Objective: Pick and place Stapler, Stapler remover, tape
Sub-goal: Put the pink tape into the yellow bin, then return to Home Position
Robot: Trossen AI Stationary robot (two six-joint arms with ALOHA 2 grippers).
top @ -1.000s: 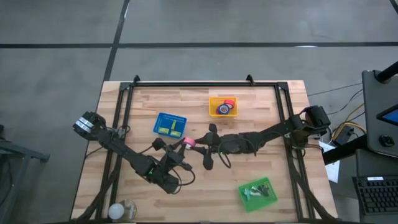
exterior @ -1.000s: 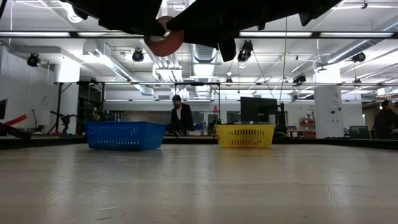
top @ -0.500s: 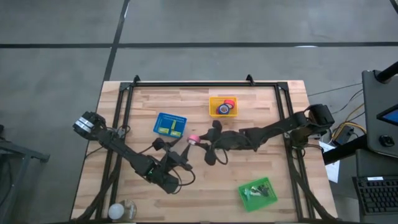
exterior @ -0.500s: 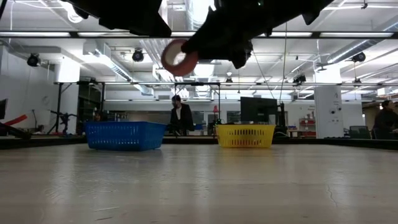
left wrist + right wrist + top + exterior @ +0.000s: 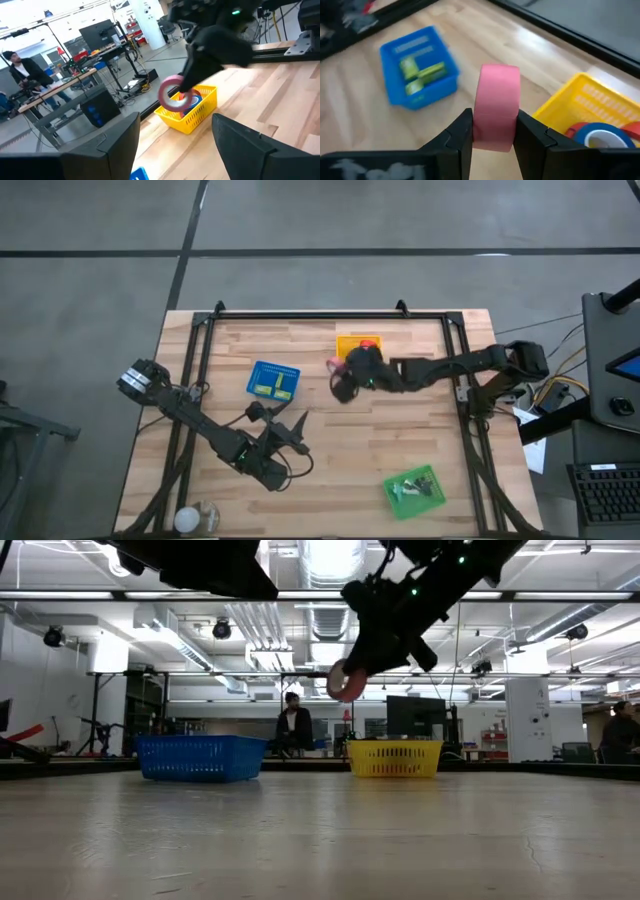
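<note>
A pink tape roll point(image 5: 496, 107) hangs in the air just left of the yellow basket point(image 5: 358, 340), with my right gripper point(image 5: 337, 372) shut on it. The low view shows the roll point(image 5: 345, 682) well above the table. The yellow basket point(image 5: 600, 105) holds a blue roll point(image 5: 600, 137) and a red one. My left gripper point(image 5: 298, 426) stands open over the table's middle, nearer the front edge, with nothing between its fingers point(image 5: 102, 145). No stapler or stapler remover can be made out. My right gripper pinches the pink roll between its two fingers point(image 5: 461, 134), one on each flat face point(image 5: 481, 125), so the outer band faces the wrist camera. The fingers come from the table's right side, slanting down. The roll stands on edge, lifted clear of the table.
A blue basket point(image 5: 273, 381) with yellow-green items sits left of the middle. A green basket point(image 5: 413, 490) stands near the front right. A pale bottle point(image 5: 198, 518) is at the near left corner. Black frame rails run along the table's edges. A person sits in the room behind point(image 5: 292, 728).
My left gripper has opened and let go of the pink roll. My right gripper has carried the roll away from it, toward the table's far edge and right, up beside the yellow basket.
</note>
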